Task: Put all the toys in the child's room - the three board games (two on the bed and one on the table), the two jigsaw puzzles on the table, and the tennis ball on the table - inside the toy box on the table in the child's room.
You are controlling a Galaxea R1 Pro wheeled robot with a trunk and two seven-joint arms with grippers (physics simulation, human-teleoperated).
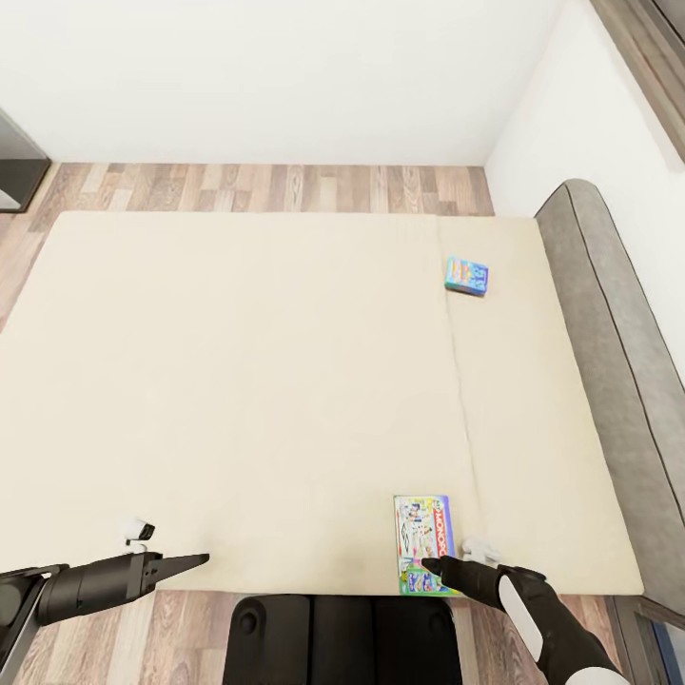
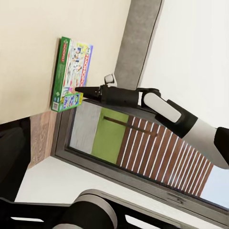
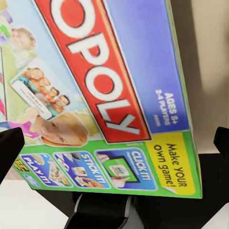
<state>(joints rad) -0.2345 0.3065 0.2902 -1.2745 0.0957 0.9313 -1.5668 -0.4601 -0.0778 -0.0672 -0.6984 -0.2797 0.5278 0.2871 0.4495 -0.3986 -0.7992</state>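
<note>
Head view: right gripper [image 1: 430, 565] at the white-and-green board game [image 1: 423, 544] on the bed [image 1: 238, 381], near edge.
Right fingers: spread, probably straddling the box's end.
Left gripper [image 1: 195, 559]: idle; opening unclear.

- Landmark: the bed [image 1: 247, 381], lying crosswise below the head camera, its headboard [image 1: 609, 362] along its right side.
- White-and-green board game [image 1: 423, 544]: flat on the bed, at the near edge, right of the bed's middle, left of the mattress seam [image 1: 457, 381].
- Smaller board game [image 1: 467, 276]: on the bed toward the far edge, just right of the seam, near the headboard, well apart from the first game.
- Right gripper [image 1: 428, 566]: at the bed's near edge, tip over the near end of the white-and-green game.
- Left gripper [image 1: 195, 559]: at the bed's near edge, left of the middle, over bare mattress.
- Dark cabinet [image 1: 19, 171]: beyond the bed's far left corner.
</note>
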